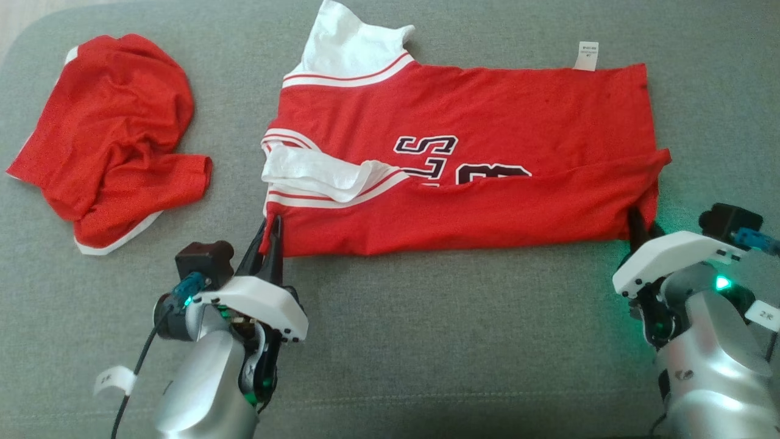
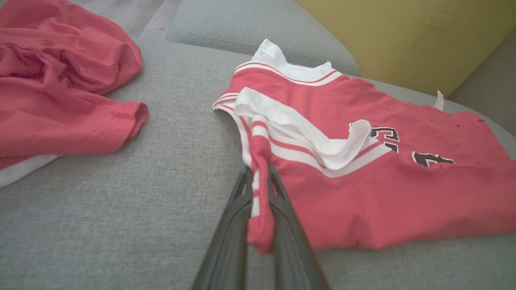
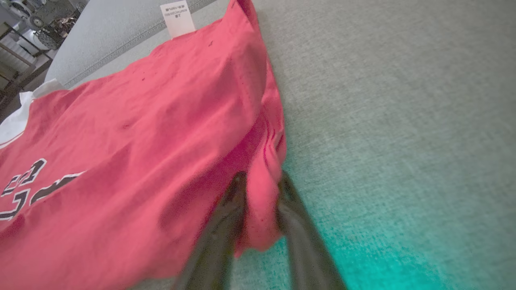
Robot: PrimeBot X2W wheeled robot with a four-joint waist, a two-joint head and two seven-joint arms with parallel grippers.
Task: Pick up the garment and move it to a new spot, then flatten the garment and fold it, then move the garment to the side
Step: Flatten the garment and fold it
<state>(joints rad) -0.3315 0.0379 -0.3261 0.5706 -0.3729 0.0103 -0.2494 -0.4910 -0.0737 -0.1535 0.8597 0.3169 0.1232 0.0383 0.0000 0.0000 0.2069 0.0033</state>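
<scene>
Grey cushion (image 1: 426, 341), left gripper (image 1: 273, 227) pinching jersey (image 1: 487, 103) corner, right gripper (image 3: 260, 183) straddling hem.

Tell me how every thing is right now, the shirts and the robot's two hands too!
jersey: spread flat on the grey cushion, near edge folded over the letters.
crumpled red garment: bunched in a heap, apart on the left.
left gripper: shut on the jersey's sleeve-end corner.
right gripper: fingers either side of the jersey's hem corner; tight or not, cannot tell.
</scene>
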